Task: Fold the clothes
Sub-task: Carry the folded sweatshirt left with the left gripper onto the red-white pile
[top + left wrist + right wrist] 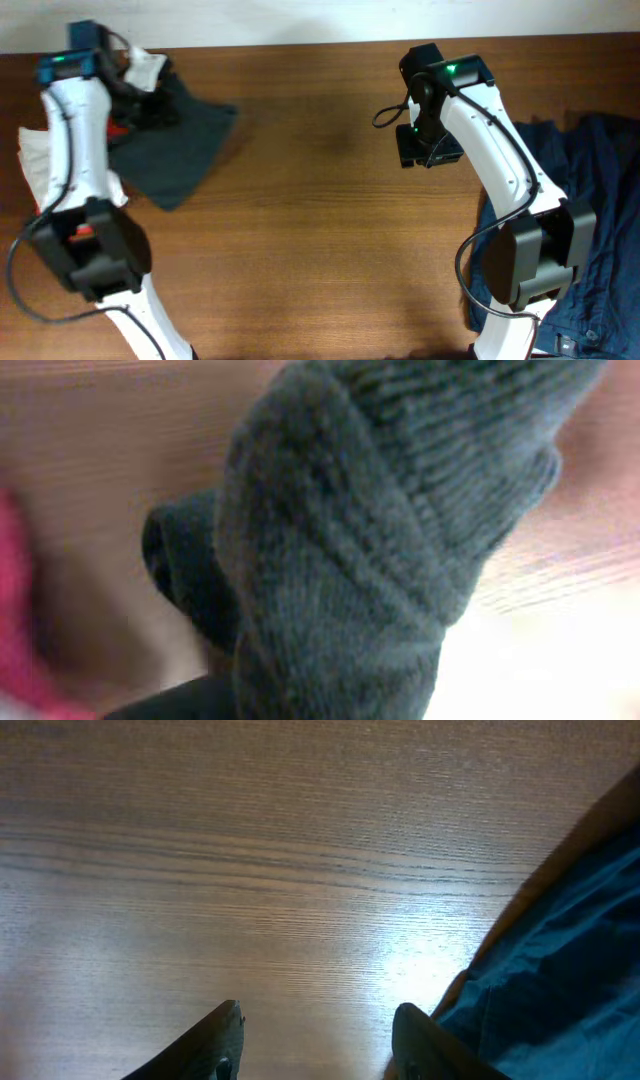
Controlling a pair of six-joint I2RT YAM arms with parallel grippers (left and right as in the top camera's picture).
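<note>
A dark grey garment (185, 140) is hanging from the left gripper above the wooden table's (320, 230) far left corner. A white cloth (35, 160) is showing at the table's left edge. A blue denim garment (600, 220) is lying heaped along the table's right edge. The right arm (490, 130) is stretching over the table's far middle, with the right gripper (428, 152) hanging above bare wood.

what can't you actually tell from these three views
- Left gripper: overhead it is only a dark shape among the clothes. Its wrist view is filled by blurred grey knit fabric, so just where it grips the garment is unclear.
- Red item: overhead, too small and half hidden by the left arm to identify.
- Blue garment: cut off by the overhead view's right edge, partly under the right arm.
</note>
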